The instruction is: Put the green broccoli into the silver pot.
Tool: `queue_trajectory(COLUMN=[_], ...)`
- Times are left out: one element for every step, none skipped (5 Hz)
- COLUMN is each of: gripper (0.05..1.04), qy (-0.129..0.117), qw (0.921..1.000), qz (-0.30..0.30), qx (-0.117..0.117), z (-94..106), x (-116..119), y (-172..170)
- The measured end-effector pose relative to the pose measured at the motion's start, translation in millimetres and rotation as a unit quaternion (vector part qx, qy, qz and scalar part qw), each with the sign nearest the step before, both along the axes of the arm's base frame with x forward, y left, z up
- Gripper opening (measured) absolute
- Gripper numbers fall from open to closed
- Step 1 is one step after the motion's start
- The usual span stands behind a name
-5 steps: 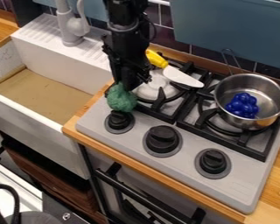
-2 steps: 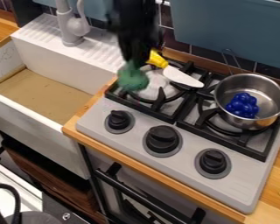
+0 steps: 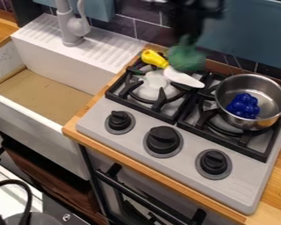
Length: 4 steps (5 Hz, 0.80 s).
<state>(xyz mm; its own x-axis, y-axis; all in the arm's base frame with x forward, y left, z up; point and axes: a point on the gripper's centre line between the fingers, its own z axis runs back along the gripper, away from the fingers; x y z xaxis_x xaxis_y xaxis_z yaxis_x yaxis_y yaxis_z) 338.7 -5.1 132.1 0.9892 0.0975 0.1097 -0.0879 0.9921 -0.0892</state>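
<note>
Near the top of the view my gripper [image 3: 187, 40] is shut on the green broccoli [image 3: 186, 57], which hangs beneath it, above the back of the stove and left of the pot. The silver pot [image 3: 224, 97] rests on the right-hand burner, with a shiny blue bunch of round pieces [image 3: 243, 106] inside it.
A knife with a yellow handle [image 3: 154, 58] and white blade lies across the left burner's grate [image 3: 179, 117], just below the broccoli. Three black knobs line the stove's front [image 3: 163, 139]. At the left is a white sink [image 3: 59, 85] with a grey faucet [image 3: 71, 24].
Gripper and broccoli have risen from beside the front left knob and moved right and back, to above the stove's rear. Pot, blue bunch and knife have not moved.
</note>
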Motion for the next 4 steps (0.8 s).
queue_trajectory(gripper=[0.201, 0.201, 0.201, 0.201], qy=[-0.001, -0.005, -0.042, -0.111], qw=[0.9995, 0.9995, 0.9984, 0.9914], qz=[0.004, 0.01, 0.022, 0.051], qx=[-0.03, -0.029, -0.033, -0.047], z=[-6.8, -27.4, -35.3, -36.2], x=[4.4, 2.9, 7.5, 16.9], y=[-34.6, -60.2, -72.3, -71.9])
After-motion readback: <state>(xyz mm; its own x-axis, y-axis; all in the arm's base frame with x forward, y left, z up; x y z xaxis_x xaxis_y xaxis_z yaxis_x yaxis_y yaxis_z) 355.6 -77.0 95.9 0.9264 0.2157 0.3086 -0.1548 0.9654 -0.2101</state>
